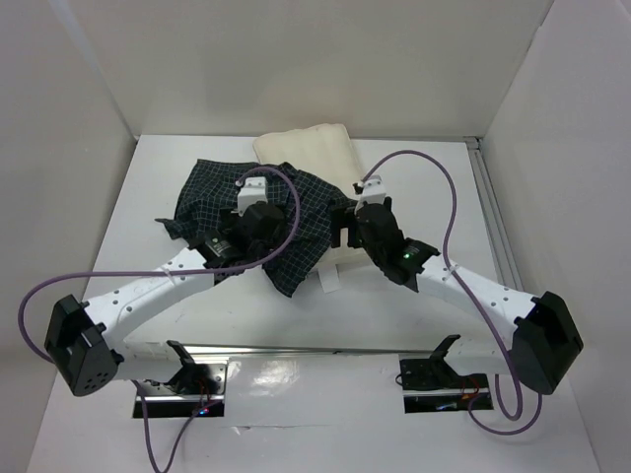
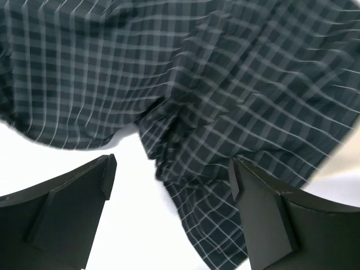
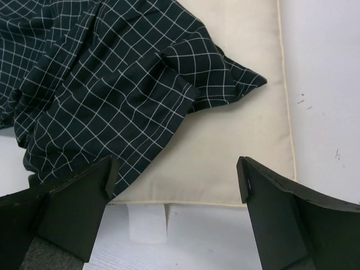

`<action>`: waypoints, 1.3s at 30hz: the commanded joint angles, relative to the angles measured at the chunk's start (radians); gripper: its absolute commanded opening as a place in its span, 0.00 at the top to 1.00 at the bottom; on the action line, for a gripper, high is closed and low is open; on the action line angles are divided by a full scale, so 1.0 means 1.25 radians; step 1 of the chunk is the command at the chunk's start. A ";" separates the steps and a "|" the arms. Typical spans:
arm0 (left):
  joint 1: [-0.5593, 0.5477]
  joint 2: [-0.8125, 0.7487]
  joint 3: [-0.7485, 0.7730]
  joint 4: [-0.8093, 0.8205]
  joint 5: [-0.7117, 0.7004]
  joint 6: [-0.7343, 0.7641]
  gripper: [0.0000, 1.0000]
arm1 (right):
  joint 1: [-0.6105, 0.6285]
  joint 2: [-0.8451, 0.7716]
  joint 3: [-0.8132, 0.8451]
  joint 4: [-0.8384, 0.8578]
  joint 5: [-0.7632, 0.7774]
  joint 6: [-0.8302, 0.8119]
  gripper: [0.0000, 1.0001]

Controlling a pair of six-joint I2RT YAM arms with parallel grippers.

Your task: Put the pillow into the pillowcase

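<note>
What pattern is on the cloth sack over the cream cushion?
The dark cloth pillowcase has a fine white grid check, clearest in the right wrist view.

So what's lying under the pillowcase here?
The pillow lies partly under the pillowcase, which is draped over it. One long side, its far end and the end with a white tag show. The rest is covered, so nothing else under the cloth can be told.

The pillow (image 1: 308, 146) is lying on the table (image 1: 394, 325) toward its far edge. The pillowcase (image 1: 207, 197) is lying across the pillow's left part and spilling onto the table toward the left edge. The left end effector (image 2: 169, 169) is hovering over the pillowcase, and the right end effector (image 3: 177, 169) over the pillow's near edge.
</note>
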 commanded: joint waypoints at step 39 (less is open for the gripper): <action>-0.037 0.509 0.413 0.052 0.065 0.216 1.00 | -0.504 0.158 0.101 -0.039 -0.533 0.047 0.00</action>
